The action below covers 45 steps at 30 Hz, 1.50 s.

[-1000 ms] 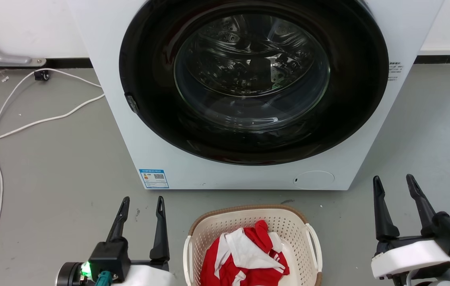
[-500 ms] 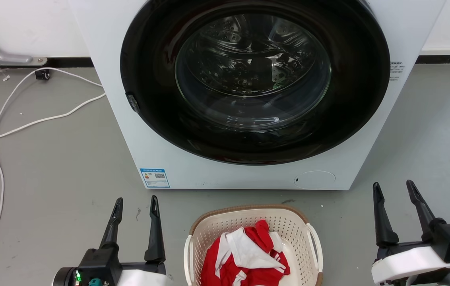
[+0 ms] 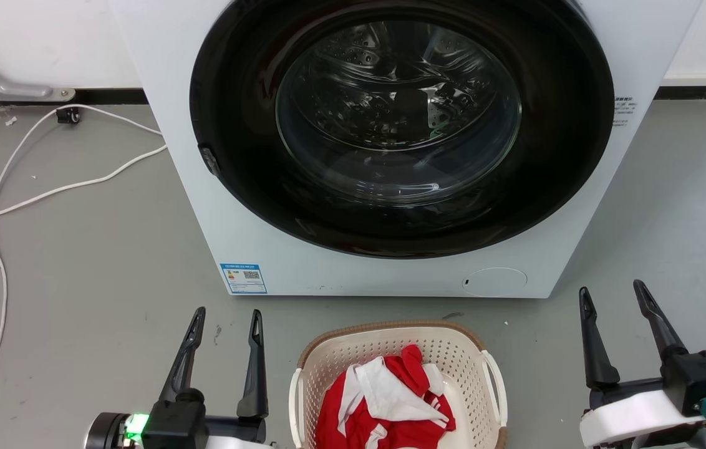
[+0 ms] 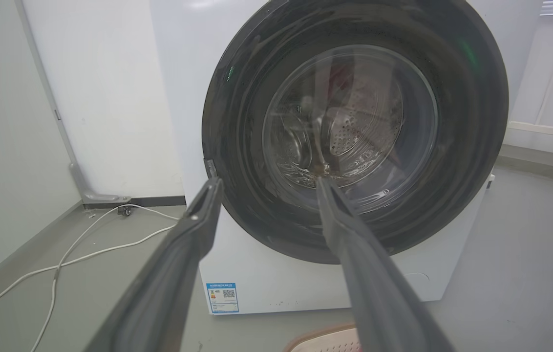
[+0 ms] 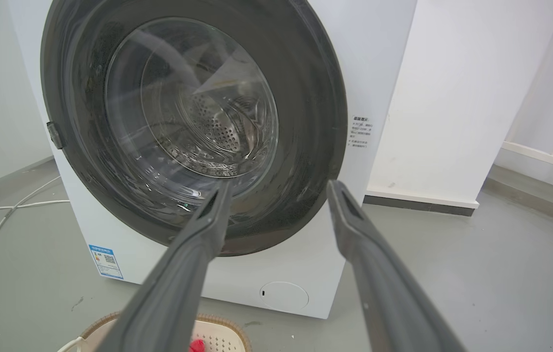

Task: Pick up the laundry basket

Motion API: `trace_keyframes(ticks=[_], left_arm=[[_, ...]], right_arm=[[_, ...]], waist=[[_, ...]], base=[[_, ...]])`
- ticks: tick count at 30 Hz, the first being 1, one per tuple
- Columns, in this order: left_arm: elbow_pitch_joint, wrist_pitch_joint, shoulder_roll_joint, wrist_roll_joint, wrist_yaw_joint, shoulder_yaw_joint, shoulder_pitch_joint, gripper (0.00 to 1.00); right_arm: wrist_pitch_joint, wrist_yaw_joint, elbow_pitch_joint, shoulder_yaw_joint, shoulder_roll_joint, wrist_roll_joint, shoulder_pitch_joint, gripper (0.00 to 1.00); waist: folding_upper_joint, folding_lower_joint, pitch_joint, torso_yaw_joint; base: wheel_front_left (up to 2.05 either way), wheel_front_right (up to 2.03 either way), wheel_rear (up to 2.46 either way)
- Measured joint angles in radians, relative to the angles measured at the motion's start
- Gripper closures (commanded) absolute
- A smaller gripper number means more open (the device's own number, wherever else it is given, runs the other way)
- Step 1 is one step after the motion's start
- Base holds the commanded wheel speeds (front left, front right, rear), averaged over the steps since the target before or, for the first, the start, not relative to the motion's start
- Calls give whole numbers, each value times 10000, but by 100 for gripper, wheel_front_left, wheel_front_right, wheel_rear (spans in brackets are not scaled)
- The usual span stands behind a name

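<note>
Squarely between the two arms, the laundry basket (image 3: 353, 350) sits on the grey floor (image 3: 78, 262) just in front of the washing machine (image 3: 328, 274), with red-and-white clothes (image 3: 384, 405) heaped inside and a white handle on each flank. Both grippers hang empty with fingers spread, pointing toward the machine: the left gripper (image 3: 228, 312) just beside the basket's left handle (image 3: 294, 399), the right gripper (image 3: 611, 287) set farther out from the opposite one. Each would likely have to swing inward and down to reach its handle.

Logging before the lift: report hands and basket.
Left hand open, empty; right hand open, empty. Cream-white perforated plastic laundry basket, brown rim, on floor between them, red-and-white cloth inside. Nothing blocking; white washing machine behind.
</note>
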Motion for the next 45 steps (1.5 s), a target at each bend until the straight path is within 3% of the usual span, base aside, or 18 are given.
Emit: trace_keyframes(ticks=[16, 23, 30, 36, 45], left_arm=[[-42, -111, -203, 445, -336, 255, 66, 0], [499, -113, -270, 370, -558, 263, -134, 0], [1687, -113, -316, 393, -612, 238, -1298, 0], [3511, -111, -347, -44, -604, 491, -2680, 0], [5779, -113, -267, -50, -1271, 790, -5000, 0]], right_arm=[[-88, 0, -54, 33, -4, -322, -2, 0], [-88, 0, 681, -228, -10, -585, -200, 0], [-90, 0, 1484, -148, -10, -767, -1484, 0], [142, 0, 3062, -389, -19, -767, -2777, 0], [807, 4, 4982, -318, -10, -1210, -4885, 0]], waist=[[0, 0, 158, 0], [0, 0, 663, -8], [0, 0, 1864, -18], [0, 1, 3232, 8], [0, 2, 5419, 43]], base=[[0, 0, 0], [0, 0, 0], [0, 0, 0], [0, 0, 0], [0, 0, 0]])
